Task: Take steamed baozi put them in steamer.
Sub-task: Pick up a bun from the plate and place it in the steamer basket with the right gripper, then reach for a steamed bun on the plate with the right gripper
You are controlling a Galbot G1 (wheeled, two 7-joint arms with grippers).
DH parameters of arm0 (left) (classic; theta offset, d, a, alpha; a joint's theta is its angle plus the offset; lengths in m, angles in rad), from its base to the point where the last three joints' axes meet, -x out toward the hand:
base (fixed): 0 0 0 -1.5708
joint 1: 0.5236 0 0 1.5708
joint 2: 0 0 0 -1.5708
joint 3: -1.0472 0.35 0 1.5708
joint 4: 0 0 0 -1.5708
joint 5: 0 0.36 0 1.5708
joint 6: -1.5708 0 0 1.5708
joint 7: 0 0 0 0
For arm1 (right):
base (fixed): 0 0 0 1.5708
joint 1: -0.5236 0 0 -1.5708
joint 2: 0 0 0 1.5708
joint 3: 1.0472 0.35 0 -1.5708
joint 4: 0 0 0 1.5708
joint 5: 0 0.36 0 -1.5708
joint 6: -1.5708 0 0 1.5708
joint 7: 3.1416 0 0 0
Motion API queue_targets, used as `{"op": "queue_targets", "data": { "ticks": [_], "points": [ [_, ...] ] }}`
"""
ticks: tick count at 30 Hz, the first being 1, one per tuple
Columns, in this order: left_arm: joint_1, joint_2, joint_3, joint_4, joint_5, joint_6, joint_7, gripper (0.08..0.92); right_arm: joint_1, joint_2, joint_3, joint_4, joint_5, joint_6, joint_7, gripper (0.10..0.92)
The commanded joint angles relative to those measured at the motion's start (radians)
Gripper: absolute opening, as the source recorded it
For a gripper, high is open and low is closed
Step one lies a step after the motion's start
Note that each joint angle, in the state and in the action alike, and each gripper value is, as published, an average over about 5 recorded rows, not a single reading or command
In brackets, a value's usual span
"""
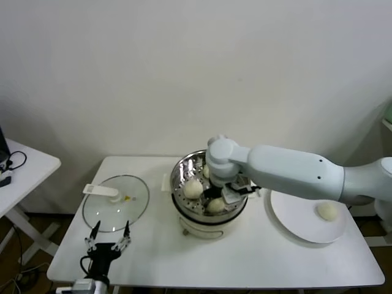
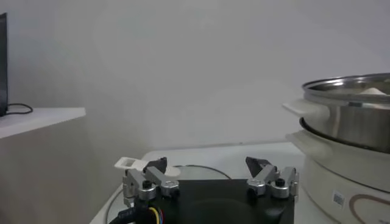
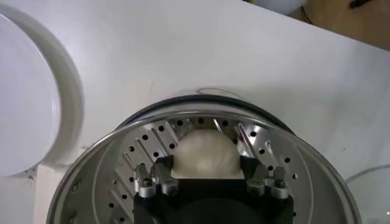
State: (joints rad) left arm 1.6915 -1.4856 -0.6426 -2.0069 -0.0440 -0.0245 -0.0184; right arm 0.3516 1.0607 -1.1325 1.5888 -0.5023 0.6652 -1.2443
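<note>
The steel steamer (image 1: 184,168) stands at the table's middle, and my right gripper (image 1: 222,199) reaches down into it. In the right wrist view the right gripper (image 3: 206,173) is open around a cream-white baozi (image 3: 205,155), which sits on the perforated tray (image 3: 146,146) near the steamer's front side. This baozi also shows in the head view (image 1: 215,206). Another baozi (image 1: 193,188) lies on the tray to its left, and part of a third (image 1: 207,172) shows behind the arm. One baozi (image 1: 327,211) lies on the white plate (image 1: 294,220). My left gripper (image 1: 109,231) is open and empty, low at the front left.
The glass lid (image 1: 116,205) with its white handle (image 1: 101,191) lies flat left of the steamer, just beyond the left gripper (image 2: 207,165). The steamer's side (image 2: 347,128) shows at right in the left wrist view. A small side table (image 1: 24,165) stands far left.
</note>
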Motion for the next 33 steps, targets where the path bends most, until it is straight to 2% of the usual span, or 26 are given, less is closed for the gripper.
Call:
{"op": "queue_targets", "data": {
  "ticks": [1,6,13,23,29,33],
  "points": [
    [-0.002,-0.003,0.0,0.002,-0.001,0.0,0.0,0.823,-0.002,-0.002,-0.002,0.003,-0.006,0.009,0.007,0.761],
    [-0.004,-0.004,0.0,0.002,-0.002,0.0,0.0,0.823,0.0,-0.001,0.001,0.008,0.0,0.01,0.008,0.819],
    [-0.002,-0.003,-0.001,0.002,-0.002,-0.002,0.0,0.823,0.03,0.0,0.02,0.009,0.057,0.019,-0.01,0.823],
    [0.0,0.002,-0.002,-0.003,-0.005,0.001,-0.001,0.823,0.127,-0.063,0.041,0.015,0.222,0.029,-0.108,0.823],
    [0.001,0.01,-0.004,-0.01,-0.005,0.003,-0.001,0.823,0.285,-0.141,0.006,-0.019,0.423,-0.054,-0.115,0.823],
    [0.001,0.015,-0.006,-0.014,-0.008,0.004,-0.001,0.823,0.413,-0.198,-0.107,-0.096,0.604,-0.237,-0.087,0.823]
  ]
}}
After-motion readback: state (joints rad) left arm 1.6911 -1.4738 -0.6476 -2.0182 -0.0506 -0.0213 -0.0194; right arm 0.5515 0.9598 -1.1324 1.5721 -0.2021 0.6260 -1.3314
